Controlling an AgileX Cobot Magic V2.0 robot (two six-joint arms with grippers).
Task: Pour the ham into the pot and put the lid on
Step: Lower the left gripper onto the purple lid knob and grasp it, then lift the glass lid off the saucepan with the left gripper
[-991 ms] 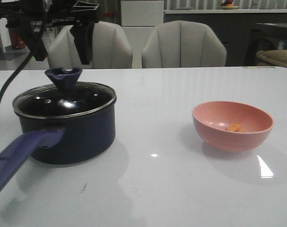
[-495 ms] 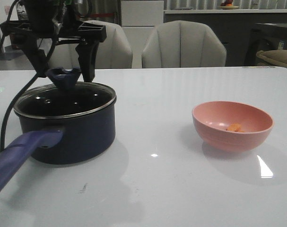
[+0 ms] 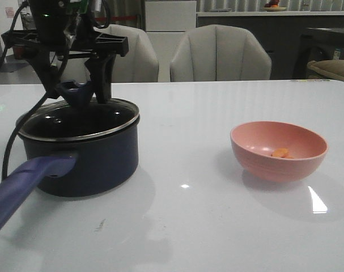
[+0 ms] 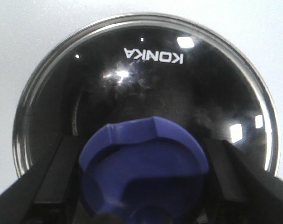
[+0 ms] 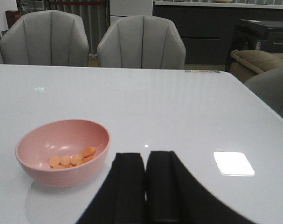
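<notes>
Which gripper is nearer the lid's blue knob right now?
Left. The left gripper straddles the knob of the lid, fingers closed on it from either side. The right gripper is shut, far off near the pink bowl.

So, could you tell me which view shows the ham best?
The right wrist view: it looks down into the bowl, showing the ham as several orange pieces. The front view catches only one piece over the rim. The left wrist view shows none.
</notes>
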